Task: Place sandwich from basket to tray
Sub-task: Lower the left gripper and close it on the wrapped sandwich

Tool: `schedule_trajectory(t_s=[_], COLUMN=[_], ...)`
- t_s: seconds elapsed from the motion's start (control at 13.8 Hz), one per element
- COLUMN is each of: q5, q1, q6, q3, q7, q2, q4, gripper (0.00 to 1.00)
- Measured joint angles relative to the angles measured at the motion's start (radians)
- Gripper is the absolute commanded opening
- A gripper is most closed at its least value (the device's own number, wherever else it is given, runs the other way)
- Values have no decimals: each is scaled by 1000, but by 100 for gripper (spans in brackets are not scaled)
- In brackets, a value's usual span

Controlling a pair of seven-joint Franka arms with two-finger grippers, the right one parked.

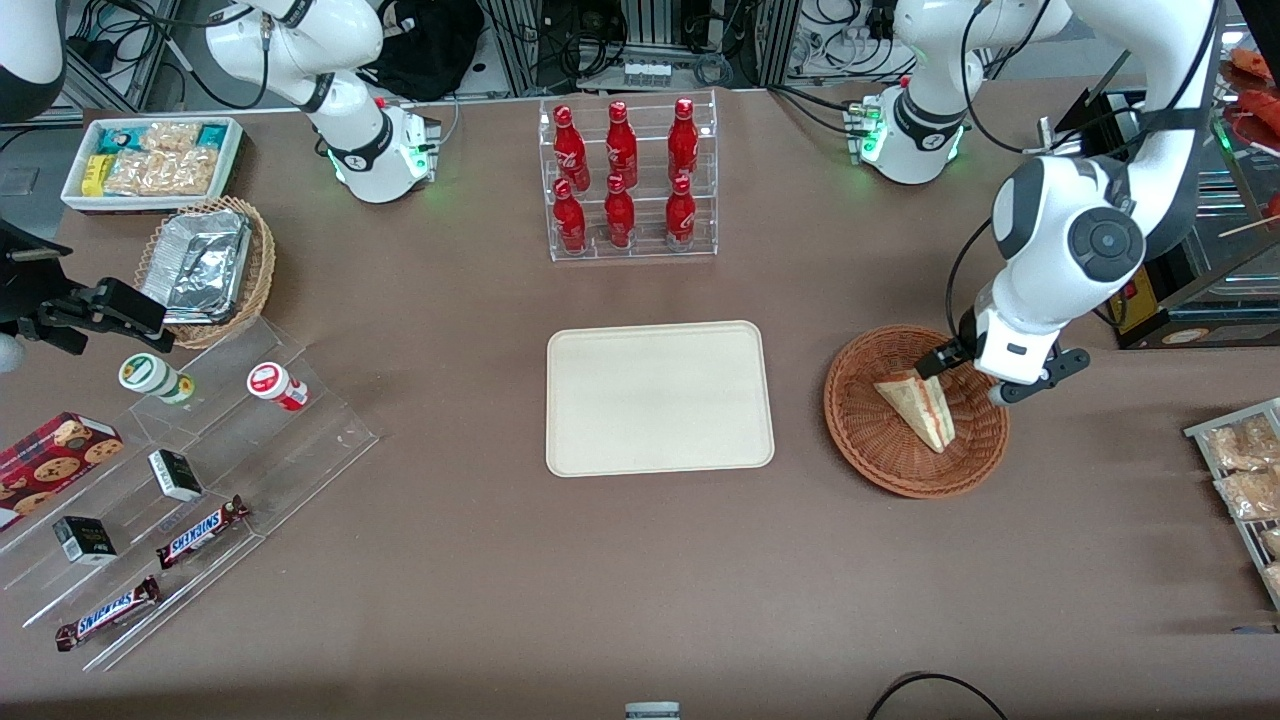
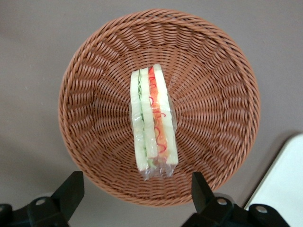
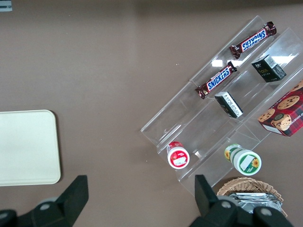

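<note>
A: So, nearest the front camera, what lies on the table [image 1: 600, 580]?

B: Toward the parked arm's end, a clear stepped stand [image 1: 190, 500] carries two Snickers bars [image 1: 200, 532], small dark boxes [image 1: 175, 474] and a red cookie box [image 1: 50, 455]. On its higher steps, farther from the camera, lie two small capped cups [image 1: 277, 386].

A: And the tray?

B: The cream tray [image 1: 659, 398] sits mid-table with nothing on it. Beside it, toward the working arm's end, is the reddish-brown basket [image 1: 880, 455], near the tray but not touching it.

A: Where is the sandwich?

B: The sandwich [image 1: 918, 405] lies in the basket, at its middle. From the wrist, the sandwich [image 2: 152, 120] shows its cut edge with red and green layers, wrapped in clear film.

A: The gripper?

B: The gripper [image 1: 965, 372] hangs above the basket's rim on the side farther from the camera. Its fingers [image 2: 71, 191] are spread wide, wider than the sandwich, and grasp nothing.

A: Farther still?

B: A clear rack of red bottles [image 1: 625, 175], a tan basket with foil trays [image 1: 205, 265], and a white bin of snack packets [image 1: 155, 160].
</note>
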Motion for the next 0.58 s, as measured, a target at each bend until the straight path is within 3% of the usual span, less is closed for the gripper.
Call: schedule_trajectory(t_s=[0.58], q5=[0], q1=[-13], q6=[89], q3=[-3], q7=[-176], q2=[103], q4=[-2], gripper=[100])
